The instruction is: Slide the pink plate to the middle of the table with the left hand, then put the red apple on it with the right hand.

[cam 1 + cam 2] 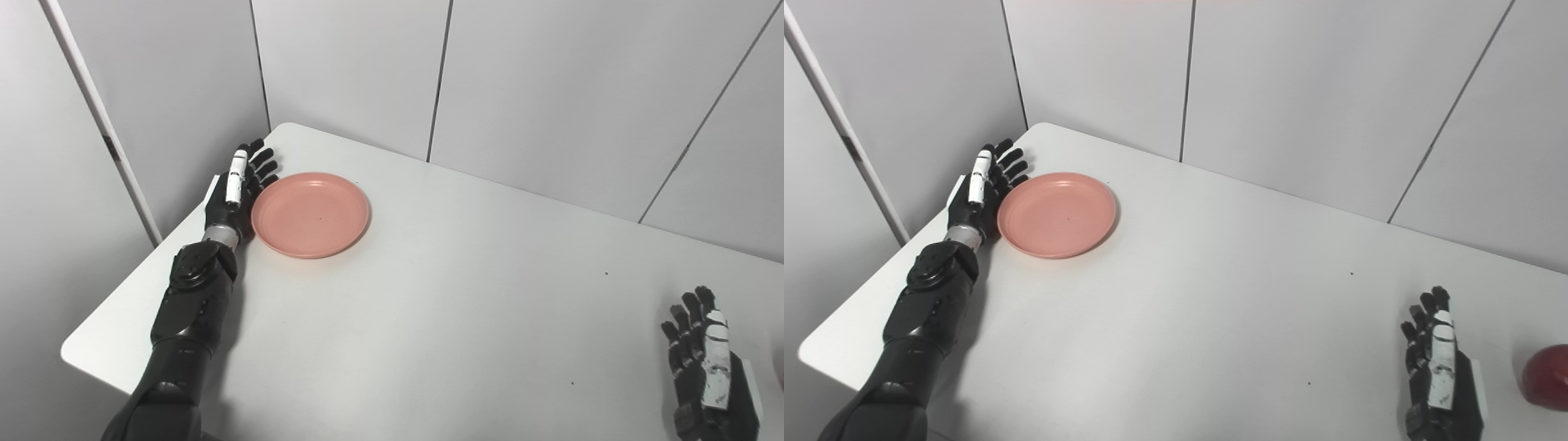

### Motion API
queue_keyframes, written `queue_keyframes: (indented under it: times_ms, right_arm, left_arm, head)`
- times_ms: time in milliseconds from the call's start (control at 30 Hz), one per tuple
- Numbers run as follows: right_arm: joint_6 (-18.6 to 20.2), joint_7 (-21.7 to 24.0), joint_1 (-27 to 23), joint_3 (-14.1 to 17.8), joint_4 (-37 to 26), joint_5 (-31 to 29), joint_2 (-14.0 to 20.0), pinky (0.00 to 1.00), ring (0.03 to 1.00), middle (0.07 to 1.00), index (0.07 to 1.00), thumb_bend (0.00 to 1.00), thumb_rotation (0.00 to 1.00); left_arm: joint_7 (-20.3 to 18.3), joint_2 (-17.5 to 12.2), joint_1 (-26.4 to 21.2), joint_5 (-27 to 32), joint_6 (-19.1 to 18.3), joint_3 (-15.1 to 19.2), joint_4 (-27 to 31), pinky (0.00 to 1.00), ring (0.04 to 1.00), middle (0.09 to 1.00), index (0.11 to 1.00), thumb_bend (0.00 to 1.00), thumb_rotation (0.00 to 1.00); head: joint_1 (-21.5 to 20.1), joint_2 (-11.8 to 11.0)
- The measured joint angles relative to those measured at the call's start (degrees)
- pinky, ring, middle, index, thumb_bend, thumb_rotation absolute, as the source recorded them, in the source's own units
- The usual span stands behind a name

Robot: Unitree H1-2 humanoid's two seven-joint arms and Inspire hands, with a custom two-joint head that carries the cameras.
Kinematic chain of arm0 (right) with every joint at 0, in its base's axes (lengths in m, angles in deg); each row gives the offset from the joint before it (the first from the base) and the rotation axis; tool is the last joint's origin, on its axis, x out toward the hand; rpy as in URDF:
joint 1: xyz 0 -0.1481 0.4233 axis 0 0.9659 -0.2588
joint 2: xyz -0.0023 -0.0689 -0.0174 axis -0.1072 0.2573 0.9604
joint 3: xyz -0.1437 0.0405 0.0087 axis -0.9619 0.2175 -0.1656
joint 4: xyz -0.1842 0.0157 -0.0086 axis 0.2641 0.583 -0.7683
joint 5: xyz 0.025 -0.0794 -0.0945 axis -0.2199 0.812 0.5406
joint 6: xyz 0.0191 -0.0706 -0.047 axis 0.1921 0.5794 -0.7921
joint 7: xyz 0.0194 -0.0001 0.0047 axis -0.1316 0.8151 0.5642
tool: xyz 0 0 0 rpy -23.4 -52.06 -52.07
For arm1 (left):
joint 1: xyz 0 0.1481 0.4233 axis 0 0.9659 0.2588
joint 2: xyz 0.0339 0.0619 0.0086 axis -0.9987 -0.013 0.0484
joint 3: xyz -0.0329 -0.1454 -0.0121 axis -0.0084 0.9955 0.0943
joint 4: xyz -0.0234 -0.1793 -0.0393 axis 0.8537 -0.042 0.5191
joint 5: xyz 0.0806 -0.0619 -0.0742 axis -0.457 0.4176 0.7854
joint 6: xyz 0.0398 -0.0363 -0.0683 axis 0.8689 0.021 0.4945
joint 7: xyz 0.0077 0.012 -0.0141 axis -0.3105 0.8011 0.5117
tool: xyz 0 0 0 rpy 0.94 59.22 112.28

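Round, glossy pink plate (310,214) is flanked by left hand (236,190), fingers spread. Right hand (1439,367) likewise spread, empty. Red apple (1546,376) cut off even in right eye view.

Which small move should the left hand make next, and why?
Probably push the pink plate rightward toward the table's middle: the open left hand stands at its left rim, and the plate lies near the far left corner.
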Motion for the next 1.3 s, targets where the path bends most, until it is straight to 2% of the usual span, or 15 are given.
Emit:
queue_keyframes:
  times_ms: [133, 233, 433, 700, 1033, 1167, 1300]
  right_arm:
    - [0.1, -0.1, 0.0, -0.2, -0.1, 0.0, -0.1, 1.00, 1.000, 1.000, 1.000, 0.17, 1.00]
    - [0.1, -0.1, 0.0, -0.3, -0.1, 0.0, -0.1, 1.00, 1.000, 1.000, 1.000, 0.17, 1.00]
    - [0.1, -0.1, 0.0, -0.5, 0.0, 0.0, -0.1, 1.00, 1.000, 1.000, 1.000, 0.17, 1.00]
    - [0.1, -0.2, 0.1, -0.5, 0.3, 0.2, -0.4, 1.00, 1.000, 1.000, 1.000, 0.18, 1.00]
    - [0.1, -0.5, 0.1, -0.6, 0.3, 0.3, -0.4, 1.00, 1.000, 1.000, 1.000, 0.20, 1.00]
    - [0.1, -0.5, 0.1, -0.6, 0.3, 0.3, -0.4, 1.00, 1.000, 1.000, 1.000, 0.21, 1.00]
    - [0.1, -0.5, 0.1, -0.6, 0.3, 0.4, -0.4, 1.00, 1.000, 1.000, 1.000, 0.20, 1.00]
  left_arm:
    - [-0.3, 0.3, -0.2, -0.1, -1.2, -1.2, 0.6, 0.90, 0.904, 0.909, 0.893, 0.37, 1.00]
    - [0.8, 1.6, -0.4, -0.1, -2.9, -1.3, 2.5, 0.88, 0.886, 0.888, 0.871, 0.35, 1.00]
    - [1.6, 3.9, -0.5, -0.3, -4.5, -3.0, 5.0, 0.89, 0.890, 0.888, 0.866, 0.33, 1.00]
    - [1.9, 5.4, -0.7, -1.4, -6.9, -4.9, 6.8, 0.92, 0.916, 0.911, 0.889, 0.33, 1.00]
    - [1.8, 7.0, -1.6, -1.7, -7.0, -7.0, 6.6, 0.92, 0.902, 0.897, 0.877, 0.34, 1.00]
    - [1.8, 8.1, -2.5, -2.9, -7.0, -8.4, 6.1, 0.92, 0.903, 0.899, 0.878, 0.31, 1.00]
    - [0.4, 9.0, -3.2, -3.0, -6.8, -9.5, 5.4, 0.94, 0.923, 0.916, 0.894, 0.32, 1.00]
  head:
    - [-0.3, 0.1]
    - [-0.4, 0.2]
    - [-0.9, 0.3]
    - [-1.4, 0.6]
    - [-1.9, 1.1]
    - [-1.9, 1.1]
    - [-2.5, 1.7]
